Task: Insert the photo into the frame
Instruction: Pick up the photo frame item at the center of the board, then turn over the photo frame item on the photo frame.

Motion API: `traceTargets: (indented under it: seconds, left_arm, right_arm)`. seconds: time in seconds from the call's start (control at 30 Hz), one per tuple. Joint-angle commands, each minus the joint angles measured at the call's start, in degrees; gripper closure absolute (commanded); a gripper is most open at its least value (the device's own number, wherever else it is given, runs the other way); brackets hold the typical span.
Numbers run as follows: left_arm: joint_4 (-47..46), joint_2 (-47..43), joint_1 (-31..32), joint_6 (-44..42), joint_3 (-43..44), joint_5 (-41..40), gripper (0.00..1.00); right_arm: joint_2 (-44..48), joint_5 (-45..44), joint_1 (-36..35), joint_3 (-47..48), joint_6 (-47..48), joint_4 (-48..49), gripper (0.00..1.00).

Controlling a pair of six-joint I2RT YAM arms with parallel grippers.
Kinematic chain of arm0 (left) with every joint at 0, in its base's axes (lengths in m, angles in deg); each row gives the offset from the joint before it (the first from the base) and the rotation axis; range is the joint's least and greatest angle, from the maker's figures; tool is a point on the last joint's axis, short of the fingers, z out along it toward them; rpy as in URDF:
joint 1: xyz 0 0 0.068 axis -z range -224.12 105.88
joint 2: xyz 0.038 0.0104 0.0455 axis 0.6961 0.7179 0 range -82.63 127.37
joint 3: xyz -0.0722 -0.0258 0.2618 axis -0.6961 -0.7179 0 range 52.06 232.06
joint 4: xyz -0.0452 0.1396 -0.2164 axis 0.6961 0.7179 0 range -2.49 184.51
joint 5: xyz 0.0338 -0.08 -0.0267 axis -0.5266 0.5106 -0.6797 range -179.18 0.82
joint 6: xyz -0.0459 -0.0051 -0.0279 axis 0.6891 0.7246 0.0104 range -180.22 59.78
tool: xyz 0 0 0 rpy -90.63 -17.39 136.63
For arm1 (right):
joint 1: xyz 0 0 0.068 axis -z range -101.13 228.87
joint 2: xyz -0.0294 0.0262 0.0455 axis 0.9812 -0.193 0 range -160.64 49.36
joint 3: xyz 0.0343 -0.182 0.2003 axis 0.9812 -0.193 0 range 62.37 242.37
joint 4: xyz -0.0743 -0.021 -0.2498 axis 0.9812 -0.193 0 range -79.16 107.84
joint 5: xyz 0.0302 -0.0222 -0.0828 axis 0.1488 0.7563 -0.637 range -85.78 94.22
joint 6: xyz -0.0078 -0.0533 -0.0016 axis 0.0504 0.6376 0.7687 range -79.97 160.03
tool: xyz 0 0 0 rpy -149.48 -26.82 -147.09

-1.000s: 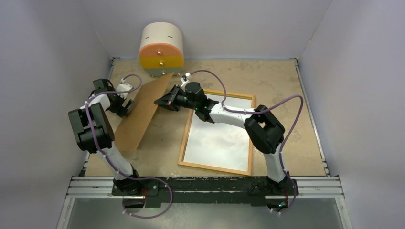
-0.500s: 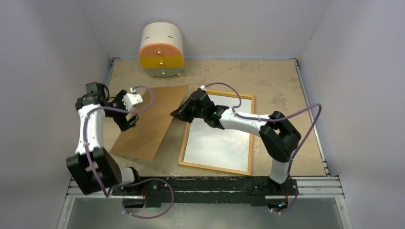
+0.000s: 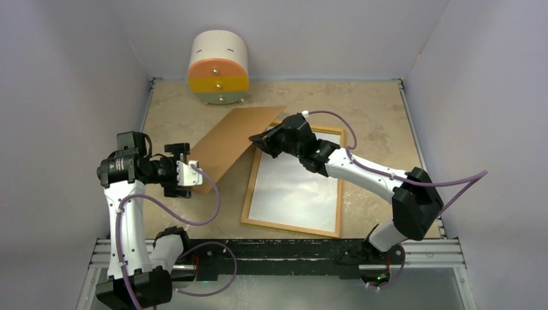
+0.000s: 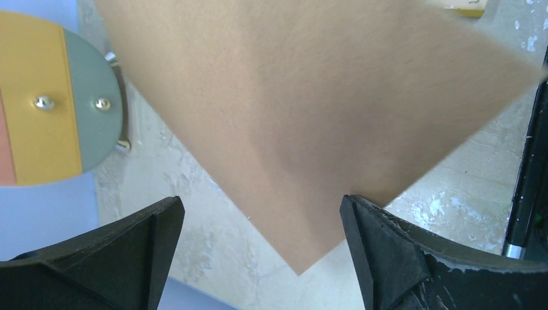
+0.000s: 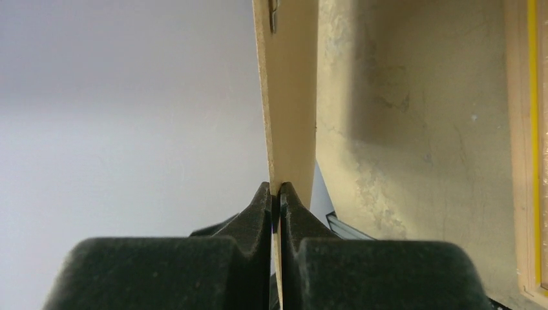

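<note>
Right claw (image 5: 279, 190) is clamped on the edge of the tilted hardboard backing sheet (image 3: 226, 141). Left claw (image 4: 260, 200) gapes wide, the sheet's near corner between its fingers. Photo (image 3: 294, 190) lies inside frame (image 3: 291, 228) on tabletop (image 3: 381, 110); striped drawer cabinet (image 3: 218, 70) stands behind.

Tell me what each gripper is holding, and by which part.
The right gripper pinches the brown backing board by its edge. The left gripper is open around its corner, holding nothing.
</note>
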Motion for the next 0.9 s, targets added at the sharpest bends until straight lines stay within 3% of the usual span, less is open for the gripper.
traceTargets:
  seconds: [0.0, 0.5, 0.63, 0.87]
  left_arm:
    - [3.1, -1.7, 2.5, -2.3, 2.3, 2.0, 0.0]
    - [3.1, 0.1, 3.7, -7.5, 5.4, -13.3, 0.02]
    - [3.1, 2.0, 3.7, -3.7, 8.7, -7.7, 0.02]
    - [3.0, -3.3, 3.7, -6.8, 2.1, -1.7, 0.02]
  right_arm:
    - [3.2, -2.8, 0.7, 1.2, -5.7, 4.2, 1.0]
    - [3.2, -3.1, 3.3, 2.0, -3.3, 1.3, 1.0]
    - [2.1, -2.7, 3.3, 3.1, -3.7, 1.5, 1.0]
    - [0.4, -3.0, 3.3, 6.0, -5.3, 1.8, 1.0]
